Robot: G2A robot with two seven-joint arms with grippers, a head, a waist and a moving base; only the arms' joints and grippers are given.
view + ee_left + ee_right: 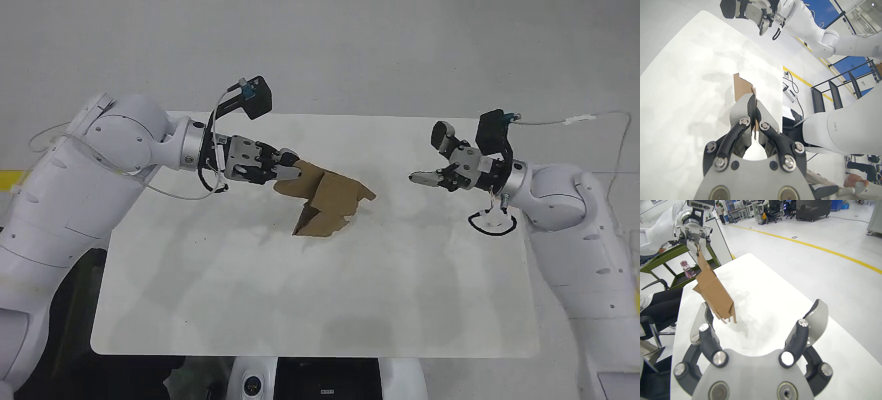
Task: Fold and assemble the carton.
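Top view: left fingers (283,165) pinch edge flap of brown half-folded cardboard carton (325,198), which hangs tilted at frame centre over white bench (300,310); right fingers (424,179) spread, well apart at right. Risk: thin edge grip slips or flap tears if carton pushed.

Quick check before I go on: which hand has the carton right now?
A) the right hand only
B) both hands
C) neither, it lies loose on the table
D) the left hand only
D: the left hand is shut on an edge of the carton, while the right hand is open and apart from it.
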